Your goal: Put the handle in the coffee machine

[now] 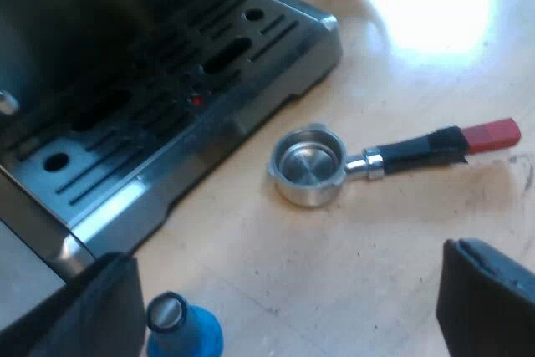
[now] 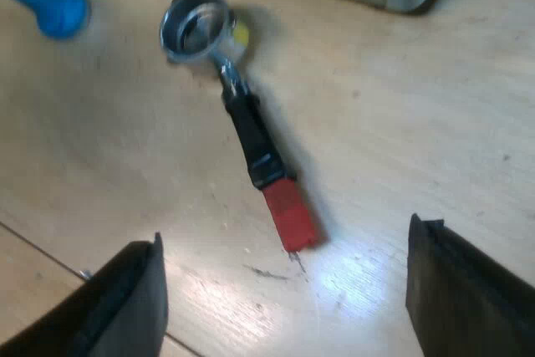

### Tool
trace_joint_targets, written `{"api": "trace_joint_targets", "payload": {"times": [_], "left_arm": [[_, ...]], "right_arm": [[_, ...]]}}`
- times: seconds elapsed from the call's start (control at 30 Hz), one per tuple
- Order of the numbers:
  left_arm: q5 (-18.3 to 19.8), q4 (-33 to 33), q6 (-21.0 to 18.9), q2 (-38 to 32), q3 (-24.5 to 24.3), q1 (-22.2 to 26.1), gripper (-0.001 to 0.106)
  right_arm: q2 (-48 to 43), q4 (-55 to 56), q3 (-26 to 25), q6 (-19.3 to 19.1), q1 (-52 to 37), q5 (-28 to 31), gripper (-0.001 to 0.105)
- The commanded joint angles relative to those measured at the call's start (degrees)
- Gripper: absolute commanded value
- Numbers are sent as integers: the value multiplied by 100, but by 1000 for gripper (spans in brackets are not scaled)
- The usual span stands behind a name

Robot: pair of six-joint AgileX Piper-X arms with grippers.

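Holder (image 1: pixel 311 165) lies loose, steel and empty, handle (image 1: pixel 415 150) black ending red; left claw (image 1: pixel 288 307) and right claw (image 2: pixel 292 286) gape wide.

Two pairs of black, blocky gripper fingers

The left gripper (image 1: pixel 288 307) ends in two matte black, slab-like fingers (image 1: pixel 489 298). One has a rounded corner and a faint grey sheen along the edge that faces its partner. The other has a straight, slanted edge. The right gripper (image 2: pixel 297 290) carries two equally thick, smooth black fingers (image 2: pixel 125 303), each with a small raised lip at the inner corner of its tip.
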Motion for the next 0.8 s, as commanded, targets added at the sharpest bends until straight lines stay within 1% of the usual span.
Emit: {"api": "trace_joint_targets", "payload": {"times": [0.03, 0.1, 0.13, 0.23, 0.4, 0.47, 0.5, 0.57, 0.63, 0.67, 0.7, 0.73, 0.77, 0.8], "left_arm": [[262, -17, 237, 242, -50, -69, 74], [353, -17, 292, 422, -50, -155, 74], [356, -17, 302, 466, -50, -177, 74], [374, -47, 449, 640, -50, -459, 74], [360, -58, 488, 877, -50, -1222, 74], [305, -86, 488, 955, -50, -1420, 75], [222, -137, 488, 1029, -50, -1605, 77], [191, -183, 488, 1071, -50, -1723, 79], [184, -345, 420, 1182, -50, -1911, 81], [113, -509, 249, 1296, -50, -2084, 82], [65, -583, 186, 1372, -50, -2197, 82], [41, -627, 157, 1419, -50, -2253, 82], [-22, -716, 58, 1505, -50, -2350, 82], [-62, -796, -28, 1595, -50, -2458, 82]], "right_arm": [[297, -8, -150, 86, 418, 419, 63], [537, -85, -174, 233, 722, 679, 63], [595, -121, -173, 267, 772, 698, 63], [852, -308, -173, 571, 1069, 803, 63], [1168, -543, -173, 946, 1263, 1014, 63], [1233, -565, -173, 1020, 1261, 1116, 62], [1261, -562, -173, 1045, 1261, 1220, 60], [1265, -562, -173, 1059, 1261, 1252, 59], [1321, -576, -173, 1127, 1261, 1408, 46], [1360, -602, -173, 1220, 1261, 1466, 37], [1454, -690, -173, 1292, 1261, 1464, 21], [1473, -729, -173, 1292, 1261, 1464, 15], [1545, -771, -173, 1292, 1261, 1464, 5], [1638, -803, -173, 1292, 1261, 1464, 0]]}}
